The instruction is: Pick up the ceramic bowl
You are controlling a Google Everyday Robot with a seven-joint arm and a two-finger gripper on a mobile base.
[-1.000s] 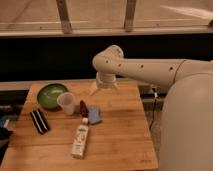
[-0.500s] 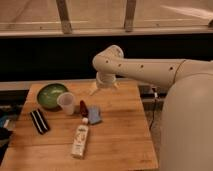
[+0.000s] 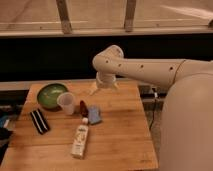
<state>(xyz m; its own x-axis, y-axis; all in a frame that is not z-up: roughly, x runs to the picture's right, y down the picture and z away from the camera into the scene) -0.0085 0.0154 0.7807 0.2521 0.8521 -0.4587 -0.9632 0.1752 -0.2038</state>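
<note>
The ceramic bowl is round, shallow and green with a paler inside. It sits at the far left of the wooden table. A translucent white plastic cup stands touching its right front side. My gripper hangs from the white arm above the table's far edge, to the right of the bowl and well apart from it. Its two fingers are spread open and hold nothing.
A small red object and a blue sponge-like block lie right of the cup. A white bottle lies on its side near the front. A black flat object lies at the left. My white base fills the right.
</note>
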